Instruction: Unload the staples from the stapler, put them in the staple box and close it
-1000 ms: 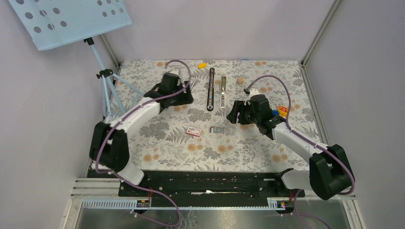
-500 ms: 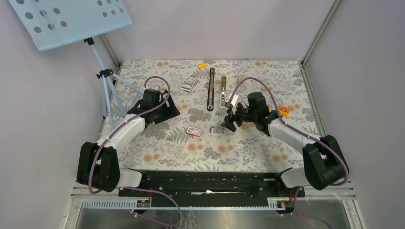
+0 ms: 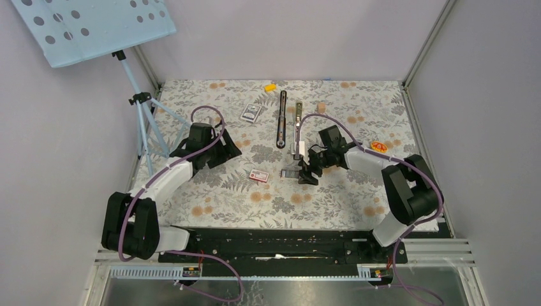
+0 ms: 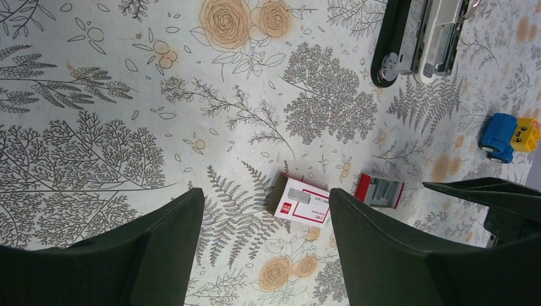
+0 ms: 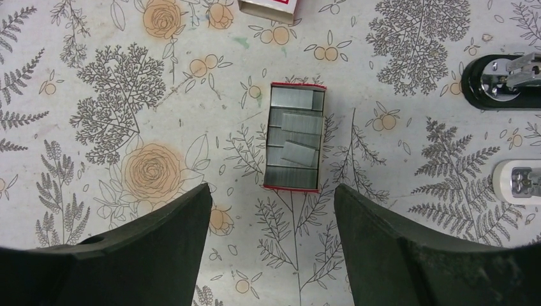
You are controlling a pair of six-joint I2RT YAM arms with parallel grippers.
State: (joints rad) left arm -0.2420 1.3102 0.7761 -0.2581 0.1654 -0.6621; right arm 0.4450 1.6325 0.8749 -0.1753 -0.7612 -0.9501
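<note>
Right claw (image 5: pixel 271 248) hangs low over the floral tablecloth (image 5: pixel 127 95), jaws spread wide with nothing between them. A red-edged tray of staples (image 5: pixel 293 137) lies just ahead of its fingers. Inside the tray, a short strip of staples (image 5: pixel 298 152) lies tilted on top of the grey block.

In the overhead view, two staplers lie at 12 o'clock from that claw. The black one and the silvery one lie side by side, apart from the tray.

Left claw (image 4: pixel 268 255) is likewise wide open and empty, out at 9 o'clock from the tray. A red-and-white card box (image 4: pixel 303 203) lies just at 9 o'clock of the tray. In the left wrist view, a blue-and-yellow toy car (image 4: pixel 508 134) sits at 2 o'clock from the tray.

A printed card box (image 3: pixel 253 113) rests at 9 o'clock of the staplers, and a yellow block (image 3: pixel 270 87) at 11 o'clock.
</note>
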